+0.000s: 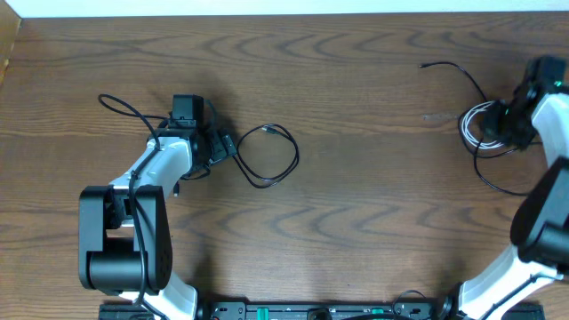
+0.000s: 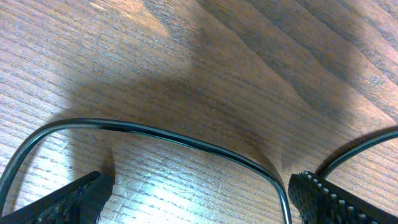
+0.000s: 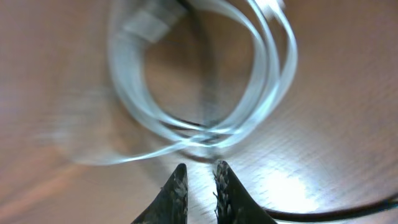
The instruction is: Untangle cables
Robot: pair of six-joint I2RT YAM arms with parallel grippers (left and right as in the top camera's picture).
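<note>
Handling these cords should need little force but much control: they look light, limp and thin, likely to slide or spring back into loops. Left end effector (image 2: 199, 190) stands wide open, low over the worktop (image 1: 356, 222), holding nothing, with the left black cable (image 2: 155, 132) lying loose on the wood between its fingers. That cable sprawls in open loops at the left, well apart from the others. Right end effector (image 3: 200, 169) is barely parted, a slit between the tips with nothing in it. The white coil (image 3: 280, 62), blurred, lies just ahead. The right black cable (image 1: 469, 78) crosses that coil; over or under, I cannot tell. Best hold, I judge: one strand near a plug end, clear of crossings.
</note>
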